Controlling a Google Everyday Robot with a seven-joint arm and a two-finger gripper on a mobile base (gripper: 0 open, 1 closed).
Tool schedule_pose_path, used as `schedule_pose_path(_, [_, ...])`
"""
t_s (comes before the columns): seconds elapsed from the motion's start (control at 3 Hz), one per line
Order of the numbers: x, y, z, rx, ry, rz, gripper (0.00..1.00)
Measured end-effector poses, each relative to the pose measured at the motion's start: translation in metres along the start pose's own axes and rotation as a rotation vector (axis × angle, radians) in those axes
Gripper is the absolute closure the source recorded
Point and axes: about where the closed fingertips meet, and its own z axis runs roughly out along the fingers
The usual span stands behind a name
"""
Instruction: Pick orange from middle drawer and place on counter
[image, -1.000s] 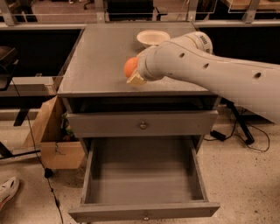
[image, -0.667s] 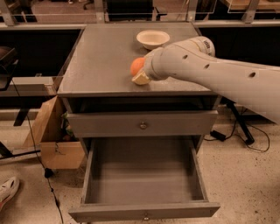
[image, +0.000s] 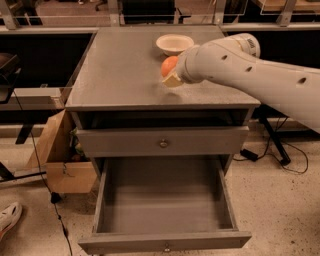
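Note:
The orange (image: 168, 65) is by my gripper (image: 172, 74) on the counter (image: 120, 70), near its back right part. One cream fingertip (image: 173, 81) shows under the fruit; the rest of the gripper is hidden by my white arm, which reaches in from the right. The middle drawer (image: 165, 240) is pulled fully out below, and its inside shows nothing in it.
A cream bowl (image: 174, 44) sits on the counter right behind the orange. The upper drawer front (image: 162, 142) is closed. A cardboard box (image: 60, 150) stands left of the cabinet, with cables on the floor at both sides.
My gripper has pushed the orange to the right and farther back over the counter, closer to the cream bowl. The drawer has stayed open.

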Motion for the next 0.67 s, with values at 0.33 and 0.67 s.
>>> schedule_pose_path(0.33, [0.0018, -0.0093, -0.0070, -0.005, -0.013, 0.047, 0.35])
schedule_pose_path(0.67, [0.0114, -0.0071, -0.0039, -0.037, -0.034, 0.116, 0.11])
